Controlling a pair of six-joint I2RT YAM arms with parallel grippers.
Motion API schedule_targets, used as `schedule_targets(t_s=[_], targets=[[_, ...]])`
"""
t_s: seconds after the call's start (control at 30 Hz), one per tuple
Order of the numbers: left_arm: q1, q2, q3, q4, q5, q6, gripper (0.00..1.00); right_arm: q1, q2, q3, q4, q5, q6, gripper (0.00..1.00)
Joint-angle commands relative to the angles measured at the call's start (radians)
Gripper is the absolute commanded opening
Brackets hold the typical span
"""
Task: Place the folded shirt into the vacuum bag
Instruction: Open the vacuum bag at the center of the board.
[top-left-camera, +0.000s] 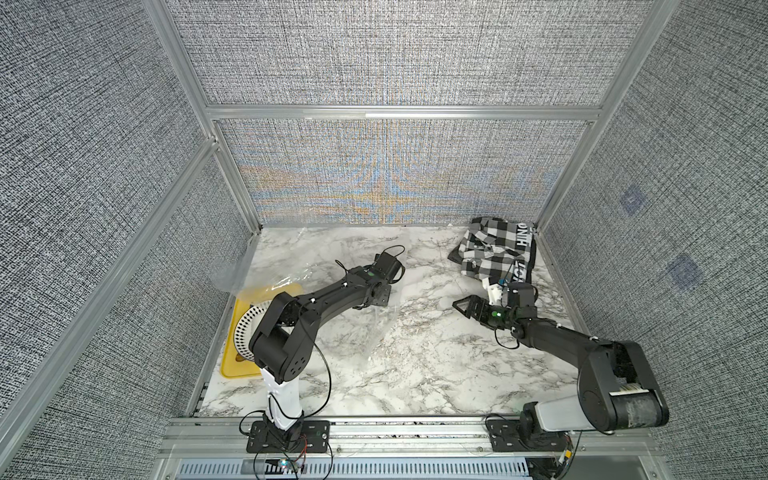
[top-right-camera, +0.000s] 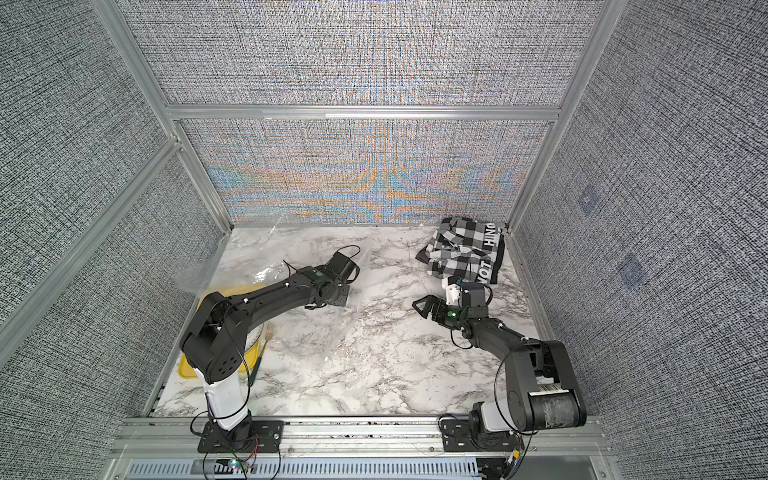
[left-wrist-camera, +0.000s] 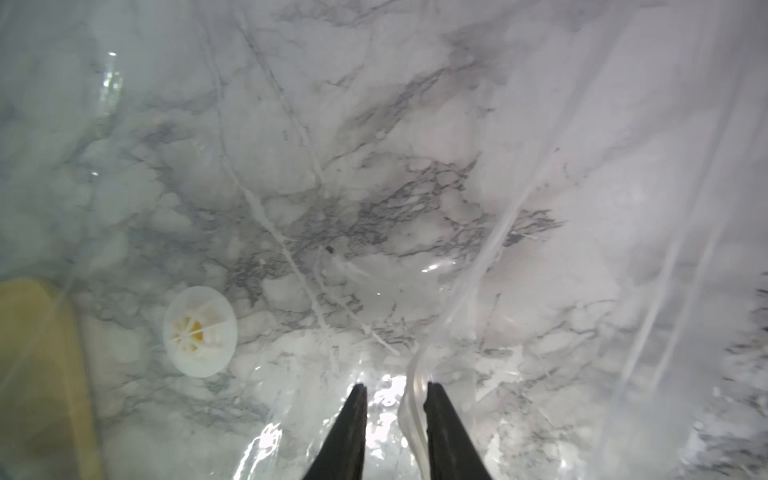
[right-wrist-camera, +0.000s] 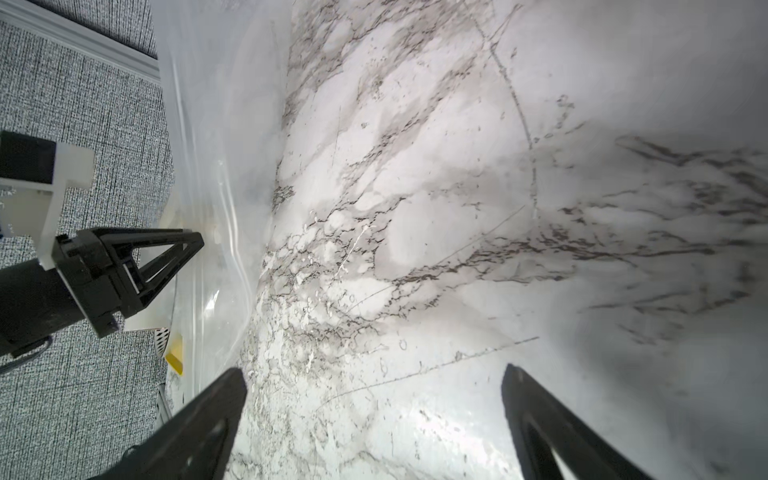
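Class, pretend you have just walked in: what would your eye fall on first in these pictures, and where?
The black-and-white checked shirt stands out, lying in the far right corner of the marble table. On the left half, a crinkly clear vacuum bag spreads out, partly covering a yellow tray at the table's left edge.

The marble table (top-left-camera: 415, 365) carries the vacuum bag (top-left-camera: 291, 253), a folded checked shirt (top-left-camera: 494, 249) and a yellow tray (top-left-camera: 232, 357).

Both top views look steeply down on the whole table (top-left-camera: 415, 353); wrist cams peer close past left gripper (left-wrist-camera: 397, 385) and right gripper (right-wrist-camera: 374, 370) at it.
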Motion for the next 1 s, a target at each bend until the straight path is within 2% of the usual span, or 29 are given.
schedule_targets(t_s=[0.0,0.07,0.17,0.27,0.33,0.6,0.77,0.97], targets=[[0.009,-0.005,0.001,0.057,0.131,0.011,0.29,0.028,-0.009,0.01,0.009,0.031,-0.019,0.99],[0.013,0.006,0.01,0.057,0.155,0.017,0.28,0.047,-0.016,0.01,0.003,0.043,-0.019,0.99],[0.014,0.023,0.022,0.054,0.155,0.021,0.14,0.07,-0.021,0.01,0.003,0.056,-0.014,0.99],[0.014,0.045,0.042,0.043,0.151,0.027,0.09,0.096,-0.026,0.008,0.012,0.069,0.0,0.99],[0.014,0.058,0.055,0.038,0.158,0.029,0.0,0.119,-0.023,0.01,0.023,0.078,0.014,0.99],[0.013,0.038,0.145,-0.036,0.196,0.038,0.0,0.283,0.021,0.087,0.081,0.171,0.087,0.98],[0.013,0.052,0.238,-0.129,0.19,0.06,0.0,0.374,0.129,0.207,0.086,0.241,0.103,0.9],[0.01,0.069,0.334,-0.224,0.119,0.082,0.0,0.426,0.273,0.405,0.052,0.272,0.107,0.84]])
